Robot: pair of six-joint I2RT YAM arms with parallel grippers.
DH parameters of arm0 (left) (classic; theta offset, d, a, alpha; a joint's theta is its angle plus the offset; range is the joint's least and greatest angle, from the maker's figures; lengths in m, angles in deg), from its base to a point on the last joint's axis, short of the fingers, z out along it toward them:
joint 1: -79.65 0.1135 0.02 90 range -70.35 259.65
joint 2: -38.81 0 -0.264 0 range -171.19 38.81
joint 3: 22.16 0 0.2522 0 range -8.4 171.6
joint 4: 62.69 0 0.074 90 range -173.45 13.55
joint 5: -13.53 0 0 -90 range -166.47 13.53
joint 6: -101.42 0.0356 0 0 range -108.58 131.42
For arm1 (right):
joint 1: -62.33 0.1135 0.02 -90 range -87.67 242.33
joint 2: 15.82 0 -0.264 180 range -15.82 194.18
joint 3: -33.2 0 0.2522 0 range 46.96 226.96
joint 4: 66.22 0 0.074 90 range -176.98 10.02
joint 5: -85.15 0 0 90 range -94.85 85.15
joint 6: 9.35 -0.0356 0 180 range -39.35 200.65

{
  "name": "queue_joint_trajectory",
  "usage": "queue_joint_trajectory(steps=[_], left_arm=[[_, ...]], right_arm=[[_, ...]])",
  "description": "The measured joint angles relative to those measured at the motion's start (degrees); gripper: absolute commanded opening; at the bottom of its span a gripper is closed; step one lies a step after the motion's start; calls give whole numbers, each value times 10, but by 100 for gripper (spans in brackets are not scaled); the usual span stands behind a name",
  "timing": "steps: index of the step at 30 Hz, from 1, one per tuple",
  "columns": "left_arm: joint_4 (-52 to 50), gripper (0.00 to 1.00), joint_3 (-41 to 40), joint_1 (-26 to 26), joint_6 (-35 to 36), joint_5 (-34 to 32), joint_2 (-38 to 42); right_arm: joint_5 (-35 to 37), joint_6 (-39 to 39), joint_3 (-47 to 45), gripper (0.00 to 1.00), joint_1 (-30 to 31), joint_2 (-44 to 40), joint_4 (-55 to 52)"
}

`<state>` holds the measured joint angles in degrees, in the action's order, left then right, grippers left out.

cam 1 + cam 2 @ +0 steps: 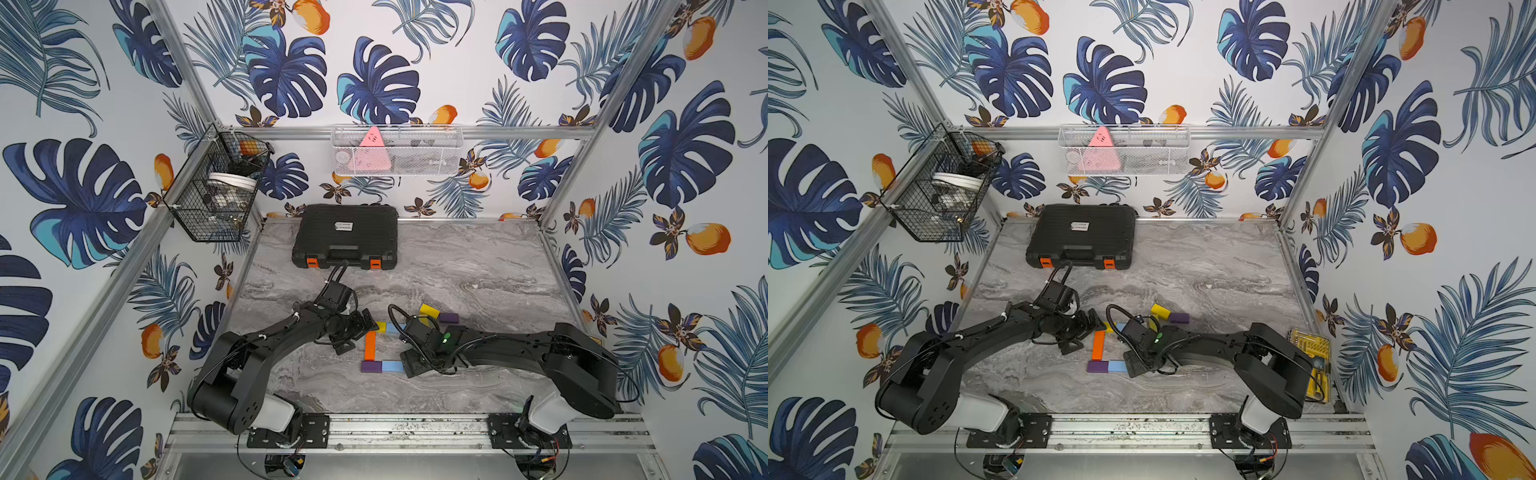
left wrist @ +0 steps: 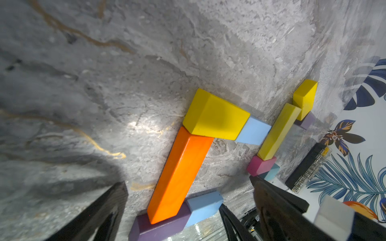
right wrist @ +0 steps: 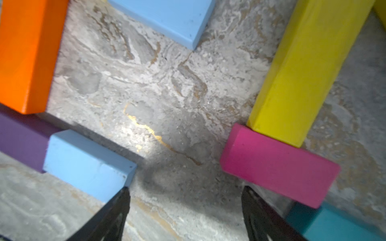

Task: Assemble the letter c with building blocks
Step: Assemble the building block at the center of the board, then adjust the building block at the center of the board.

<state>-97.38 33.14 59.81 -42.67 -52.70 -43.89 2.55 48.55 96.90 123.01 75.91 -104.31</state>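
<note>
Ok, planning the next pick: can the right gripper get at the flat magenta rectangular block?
Probably yes: the open right gripper hovers beside the magenta block, top uncovered; a long yellow block and teal block crowd its ends.

Ten blocks [image 1: 370, 345]: three yellow [image 2: 215, 119] [image 2: 277, 131] [image 2: 305, 98], two light blue [image 2: 253, 131] [image 2: 203, 205], two purple [image 2: 163, 227] [image 2: 308, 122], one orange [image 2: 179, 175], one magenta [image 2: 261, 165], one teal [image 2: 271, 174].

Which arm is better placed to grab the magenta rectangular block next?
Probably the right: the right gripper hangs open just beside the magenta rectangular block, while the left gripper sits across the long orange block.
</note>
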Motion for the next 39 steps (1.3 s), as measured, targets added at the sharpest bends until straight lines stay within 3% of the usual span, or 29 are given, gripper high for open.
queue_joint_trajectory(steps=[13, 26, 39], left_arm=[[-58, 99, 50, 11, 27, -15, 3], [-102, 99, 74, 155, 89, 11, 3], [-103, 99, 75, 178, 92, 35, 0]], right_arm=[[5, 32, 29, 90, 28, -54, -15], [70, 73, 133, 94, 139, 79, -22], [105, 79, 190, 95, 150, 164, -36]])
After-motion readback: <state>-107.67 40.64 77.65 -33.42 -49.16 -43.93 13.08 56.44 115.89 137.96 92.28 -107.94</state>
